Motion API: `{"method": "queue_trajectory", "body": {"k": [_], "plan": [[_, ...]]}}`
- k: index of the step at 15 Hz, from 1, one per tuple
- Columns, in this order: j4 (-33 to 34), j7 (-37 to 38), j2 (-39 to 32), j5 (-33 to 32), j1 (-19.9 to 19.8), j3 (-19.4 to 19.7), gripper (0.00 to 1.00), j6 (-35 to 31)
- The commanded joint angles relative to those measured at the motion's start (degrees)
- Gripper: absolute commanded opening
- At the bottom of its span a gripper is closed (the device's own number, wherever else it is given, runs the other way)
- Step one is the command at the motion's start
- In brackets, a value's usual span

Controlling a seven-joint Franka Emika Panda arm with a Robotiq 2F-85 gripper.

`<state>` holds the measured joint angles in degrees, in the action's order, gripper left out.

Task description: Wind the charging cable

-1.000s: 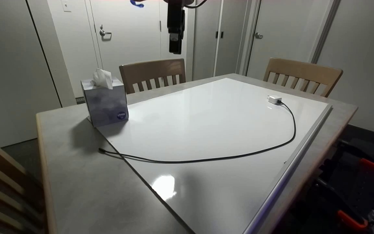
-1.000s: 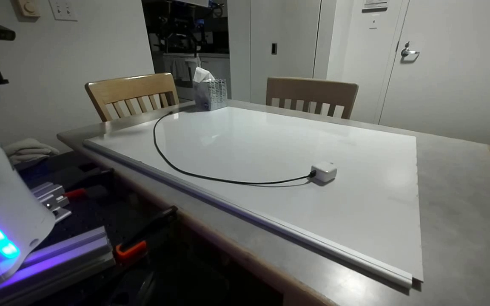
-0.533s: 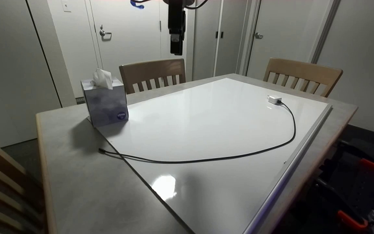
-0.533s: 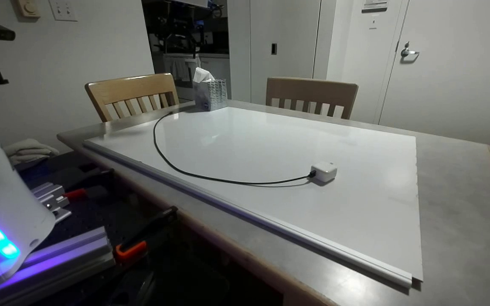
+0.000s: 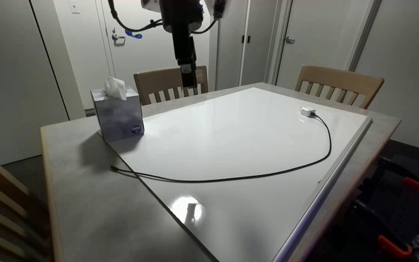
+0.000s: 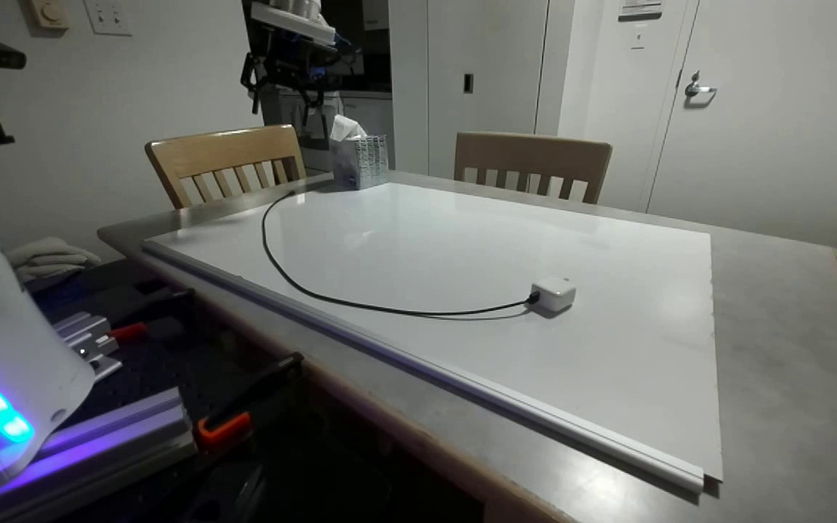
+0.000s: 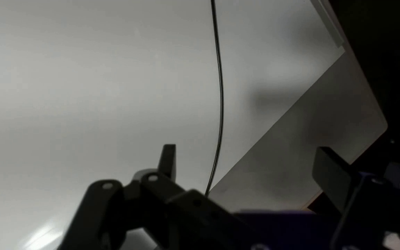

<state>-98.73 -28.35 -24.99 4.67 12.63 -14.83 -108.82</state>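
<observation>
The charging cable is a thin black cord that lies in a wide curve on a white board, in both exterior views point(image 5: 209, 181) point(image 6: 360, 303). One end is in a white plug point(image 5: 307, 111) point(image 6: 555, 293). The free end point(image 5: 114, 169) lies past the board's edge on the grey table. My gripper is in the air above the table, apart from the cable point(image 5: 190, 82) point(image 6: 280, 109). In the wrist view the gripper point(image 7: 247, 152) is open with nothing between its fingers. There the cable point(image 7: 222, 93) runs down and passes out of sight behind the left finger; the plug is out of view.
A tissue box point(image 5: 118, 118) point(image 6: 360, 163) stands at the board's corner near the free end. The white board point(image 5: 231, 131) has a raised rail point(image 5: 326, 189) along one side. Wooden chairs point(image 5: 340, 82) point(image 6: 532, 154) stand round the table. Clamps with orange parts point(image 6: 224, 430) are by the robot base.
My gripper has come down, mostly in the last half second, and moved a little left in an exterior view. The cable, the plug and the tissue box have not moved.
</observation>
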Motion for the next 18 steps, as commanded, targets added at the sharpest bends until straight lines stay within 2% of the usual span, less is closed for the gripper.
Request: {"method": "queue_trajectory", "body": {"k": [1, 2, 3, 8, 11, 18], "plan": [[6.77, -1.78, -6.4, -2.2, 1.05, -1.01, 1.0, 2.09], [8.59, -2.77, -8.29, -2.94, 1.19, -1.09, 1.0, 3.7], [3.87, -0.68, -4.54, -1.73, 0.77, -1.19, 1.0, 0.45], [7.05, -1.66, -7.88, -2.54, 1.03, -1.34, 1.0, 1.42], [12.41, -0.7, -11.42, -3.65, 2.25, -1.15, 1.0, 5.37], [23.72, -0.9, -20.54, -10.38, 5.75, -0.37, 1.0, 7.89]]}}
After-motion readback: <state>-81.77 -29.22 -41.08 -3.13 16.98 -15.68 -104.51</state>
